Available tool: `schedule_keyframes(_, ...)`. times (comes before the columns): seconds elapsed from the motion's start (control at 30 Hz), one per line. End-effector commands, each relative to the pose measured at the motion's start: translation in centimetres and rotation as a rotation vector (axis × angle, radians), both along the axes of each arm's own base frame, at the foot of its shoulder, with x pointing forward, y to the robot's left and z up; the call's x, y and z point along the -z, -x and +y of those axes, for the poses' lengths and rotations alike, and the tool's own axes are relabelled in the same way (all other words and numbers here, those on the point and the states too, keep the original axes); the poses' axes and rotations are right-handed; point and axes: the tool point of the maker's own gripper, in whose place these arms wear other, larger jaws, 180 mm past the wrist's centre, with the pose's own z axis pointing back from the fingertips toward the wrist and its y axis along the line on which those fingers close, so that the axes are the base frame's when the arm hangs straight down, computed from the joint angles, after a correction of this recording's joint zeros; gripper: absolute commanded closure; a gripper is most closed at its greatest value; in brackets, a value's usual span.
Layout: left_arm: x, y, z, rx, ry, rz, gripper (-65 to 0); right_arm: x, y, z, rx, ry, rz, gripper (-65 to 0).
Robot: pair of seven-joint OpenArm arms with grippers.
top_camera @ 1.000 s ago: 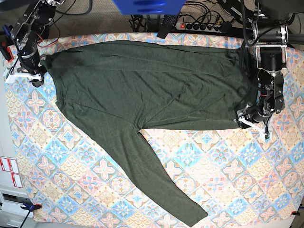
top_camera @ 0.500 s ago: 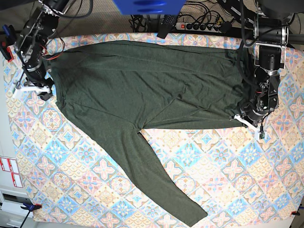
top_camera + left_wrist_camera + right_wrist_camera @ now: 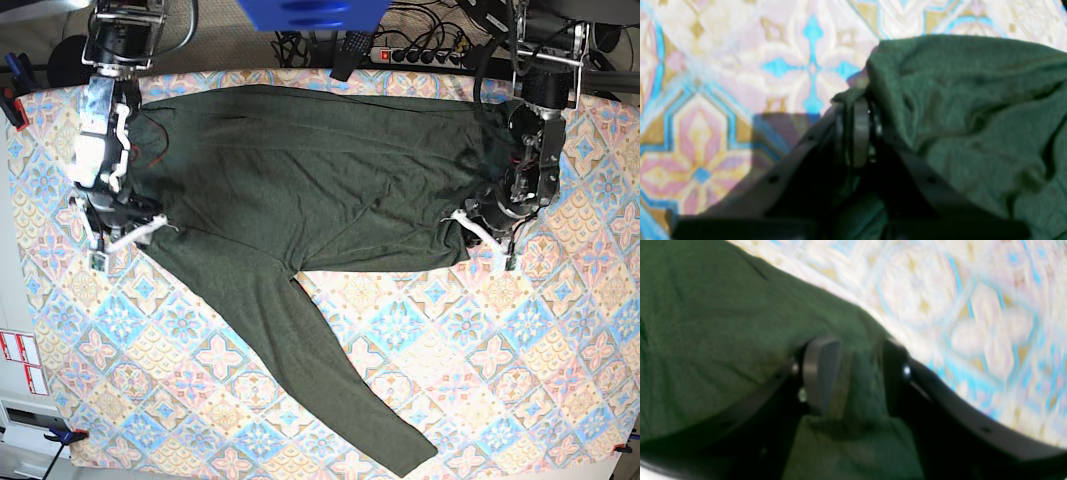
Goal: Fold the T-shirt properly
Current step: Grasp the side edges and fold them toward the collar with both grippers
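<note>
While the T-shirt lies spread across the patterned counter, one sleeve trailing toward the near edge, the left gripper is clamped on its hem corner. The right gripper hovers above the shoulder edge, jaws apart. A clean fold probably needs that pinch secured first, then both corners carried together, level.

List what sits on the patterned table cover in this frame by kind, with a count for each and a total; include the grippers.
Garments: 1, the T-shirt, dark olive green, spread flat with one long sleeve trailing toward the near edge.
Grippers: 2, the left gripper shut on the T-shirt's edge, and the right gripper above the opposite edge with nothing between its fingers.
Total: 3
</note>
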Motion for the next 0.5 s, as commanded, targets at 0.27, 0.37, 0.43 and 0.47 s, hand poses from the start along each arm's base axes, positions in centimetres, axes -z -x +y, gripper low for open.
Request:
schedule_keyframes(0.27, -2.5, 0.8, 2.5, -0.039, -0.036, -0.067, 0.0, 0.6, -4.2, -1.6, -0.050, 0.061, 0.011, -28.6)
schedule_keyframes(0.37, -2.8, 1.2, 2.6, -0.043, -0.037, -0.078, 0.0, 1.5, -4.9, -1.8, -0.073, 0.083, 0.025, -28.6)
schedule_keyframes(0.43, -3.0, 1.4, 2.4, -0.035, -0.037, -0.082, 0.0, 2.2, -5.2, -1.6, -0.091, 0.091, 0.041, -28.6)
schedule_keyframes(0.47, -3.0, 1.6, 2.3, -0.031, -0.038, -0.082, 0.0, 2.5, -5.3, -1.4, -0.098, 0.091, 0.049, -28.6)
